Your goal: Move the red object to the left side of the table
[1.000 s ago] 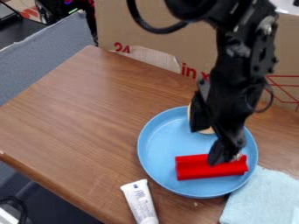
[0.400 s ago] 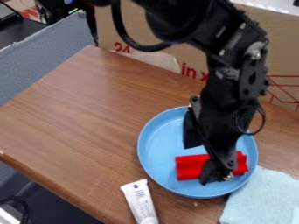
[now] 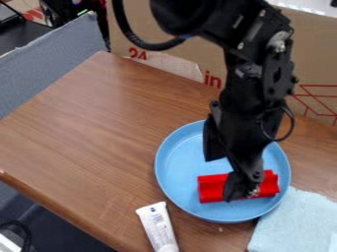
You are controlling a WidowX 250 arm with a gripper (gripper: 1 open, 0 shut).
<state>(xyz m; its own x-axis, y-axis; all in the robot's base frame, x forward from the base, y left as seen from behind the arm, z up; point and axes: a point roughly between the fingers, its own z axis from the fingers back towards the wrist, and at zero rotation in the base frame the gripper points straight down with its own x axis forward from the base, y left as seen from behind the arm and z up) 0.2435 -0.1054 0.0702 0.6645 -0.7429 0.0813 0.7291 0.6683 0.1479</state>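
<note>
A red block (image 3: 238, 186) lies in a shallow blue plate (image 3: 178, 162) at the table's near right. My black gripper (image 3: 235, 179) points straight down over the block, its fingers (image 3: 245, 187) spread wide and reaching down across the block's middle. The jaws stand open and do not clamp the block. The arm rises behind it and hides the plate's far rim and part of the block.
A white tube (image 3: 158, 227) lies near the front edge, left of a light blue cloth (image 3: 301, 224) at the bottom right. A cardboard box (image 3: 178, 39) stands along the back. The wooden table (image 3: 93, 118) stretches out to the left.
The arm has swung left and the gripper has shifted slightly toward the block's middle. The block and plate have not moved.
</note>
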